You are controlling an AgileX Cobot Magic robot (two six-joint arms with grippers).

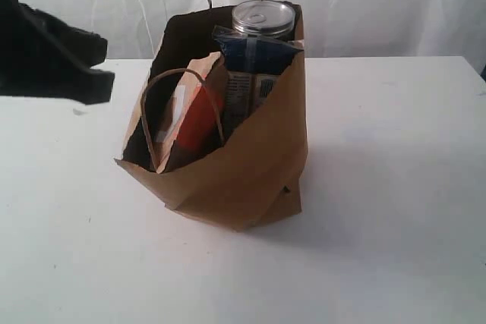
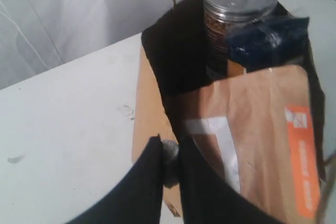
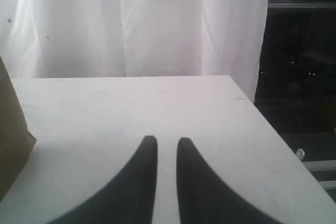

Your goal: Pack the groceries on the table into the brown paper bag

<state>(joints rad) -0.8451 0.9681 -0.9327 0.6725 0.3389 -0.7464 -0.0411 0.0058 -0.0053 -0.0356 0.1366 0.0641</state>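
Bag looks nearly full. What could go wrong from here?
The can stands above the rim of the bag and might topple out if nudged. The bag is crumpled and lopsided, and the left tool hangs close to its edge, so a careless move could tip it.

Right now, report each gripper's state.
Left gripper: fingers nearly shut, nothing clearly held.
Right gripper: fingers nearly shut, empty, over the table.

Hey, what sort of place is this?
Probably a robot test setup rather than a kitchen or shop: a wide white table, a plain white curtain behind it, and a lone packed brown paper bag.
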